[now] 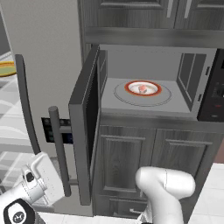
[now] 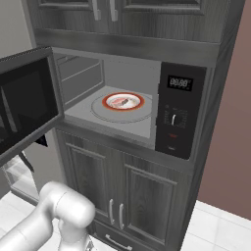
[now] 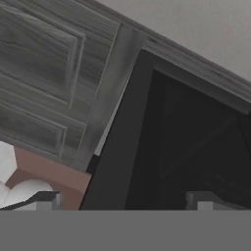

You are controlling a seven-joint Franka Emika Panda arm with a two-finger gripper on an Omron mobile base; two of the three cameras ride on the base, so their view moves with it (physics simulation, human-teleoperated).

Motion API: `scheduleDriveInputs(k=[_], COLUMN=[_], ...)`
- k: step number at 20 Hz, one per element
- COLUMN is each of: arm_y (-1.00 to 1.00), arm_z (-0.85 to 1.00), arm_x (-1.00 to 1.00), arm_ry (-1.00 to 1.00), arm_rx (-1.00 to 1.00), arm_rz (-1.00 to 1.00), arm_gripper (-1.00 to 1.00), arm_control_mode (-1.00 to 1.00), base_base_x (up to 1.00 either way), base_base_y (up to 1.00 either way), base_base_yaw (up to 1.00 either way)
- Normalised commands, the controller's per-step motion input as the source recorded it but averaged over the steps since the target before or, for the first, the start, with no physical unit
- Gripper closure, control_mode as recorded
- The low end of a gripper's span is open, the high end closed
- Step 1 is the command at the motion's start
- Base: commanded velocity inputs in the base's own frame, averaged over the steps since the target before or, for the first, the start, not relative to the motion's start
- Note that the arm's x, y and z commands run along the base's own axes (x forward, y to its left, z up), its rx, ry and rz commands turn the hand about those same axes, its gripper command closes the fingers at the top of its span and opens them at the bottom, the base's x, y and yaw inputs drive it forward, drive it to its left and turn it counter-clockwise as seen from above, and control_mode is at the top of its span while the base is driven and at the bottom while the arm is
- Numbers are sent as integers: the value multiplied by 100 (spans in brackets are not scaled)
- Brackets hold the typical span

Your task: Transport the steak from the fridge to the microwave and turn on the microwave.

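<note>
The small pinkish-red steak (image 1: 143, 89) sits on the red-ringed plate inside the wide black microwave (image 2: 179, 110), so the empty, wide-open gripper (image 3: 122, 200) beside its open door must next push that shut.

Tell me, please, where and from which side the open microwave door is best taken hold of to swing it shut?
Probably by the grey vertical bar handle on the microwave door's free edge, reached from the outer, fridge-facing side. The door stands swung out to the left, edge-on to the oven, and the bar stands clear of the panel, so open fingers could straddle it.
</note>
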Motion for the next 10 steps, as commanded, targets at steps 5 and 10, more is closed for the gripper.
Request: scheduleDriveInputs(k=[5, 10], arm_y=[-24, -22], arm_z=[10, 20], arm_x=[10, 4], arm_ry=[-5, -8], arm_rx=[0, 0], arm_rz=[0, 0], arm_gripper=[-100, -100], arm_control_mode=[-100, -100], base_base_x=[0, 0], base_base_y=[0, 0], base_base_yaw=[0, 0])
